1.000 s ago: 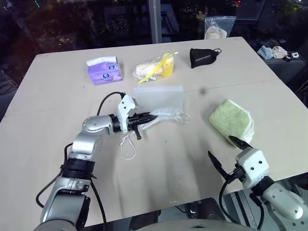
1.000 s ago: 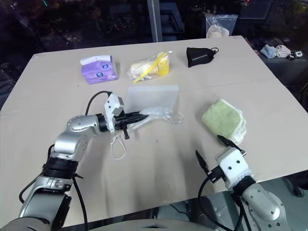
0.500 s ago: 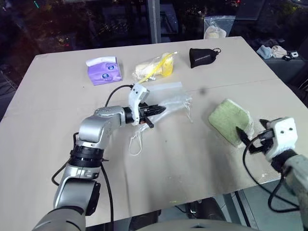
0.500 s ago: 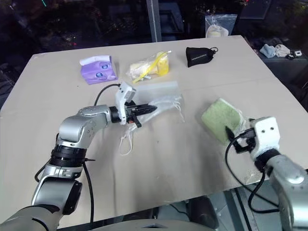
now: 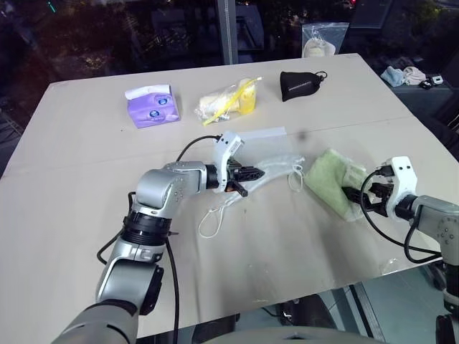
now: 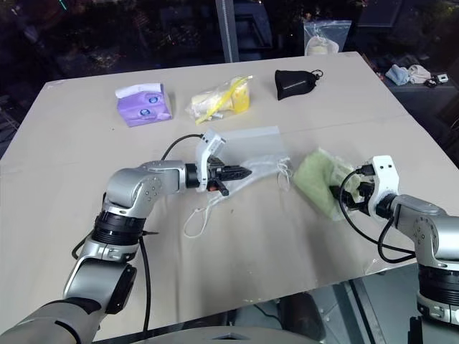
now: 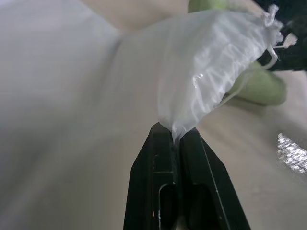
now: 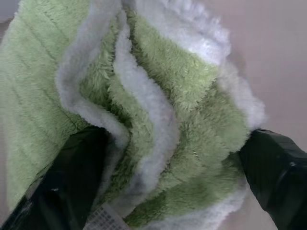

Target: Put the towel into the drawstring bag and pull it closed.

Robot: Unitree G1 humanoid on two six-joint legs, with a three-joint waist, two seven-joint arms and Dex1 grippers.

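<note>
Two fingers (image 8: 79, 187) astride the towel (image 8: 144, 110).

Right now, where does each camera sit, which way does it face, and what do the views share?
Left eye, on the head, looks forward and down over the table: both arms, left hand shut on the drawstring bag.
Right eye, beside it: same scene; right hand around the towel.
Left wrist looks along shut fingers pinching the bag, towel beyond.
Right wrist looks along spread fingers straddling the folded towel.
Shared: the towel shows in all four.
</note>
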